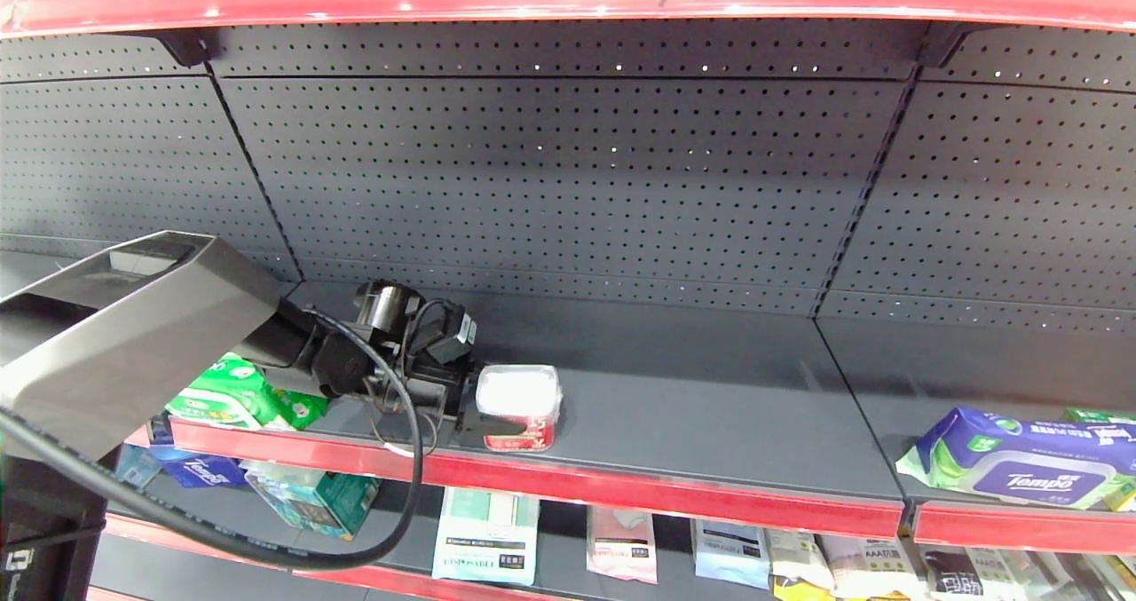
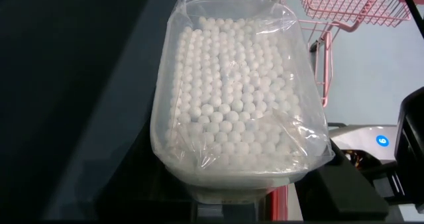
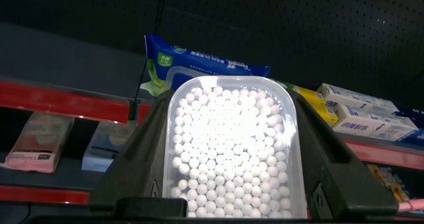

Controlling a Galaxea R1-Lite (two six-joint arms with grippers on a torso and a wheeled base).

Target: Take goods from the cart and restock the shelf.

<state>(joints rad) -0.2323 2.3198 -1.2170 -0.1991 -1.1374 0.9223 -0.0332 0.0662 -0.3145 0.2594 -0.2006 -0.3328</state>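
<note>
A clear tub of white beads point(image 1: 517, 394) with a red label stands on the dark shelf board point(image 1: 692, 423), close to its red front edge. My left gripper point(image 1: 497, 425) is shut on this tub from the left side. In the left wrist view the tub point(image 2: 232, 91) appears film-wrapped, with the left gripper point(image 2: 232, 201) at its base. My right gripper point(image 3: 228, 121) is shut on a second tub of white beads point(image 3: 228, 151), its black fingers point(image 3: 132, 164) pressed against both sides, in front of the shelves.
A blue wipes pack point(image 1: 1021, 468) lies on the shelf at the right, and a green pack point(image 1: 231, 392) at the left under my arm. Packets line the shelf below. A pink cart point(image 2: 351, 5) stands behind. A perforated panel point(image 1: 568, 166) backs the shelf.
</note>
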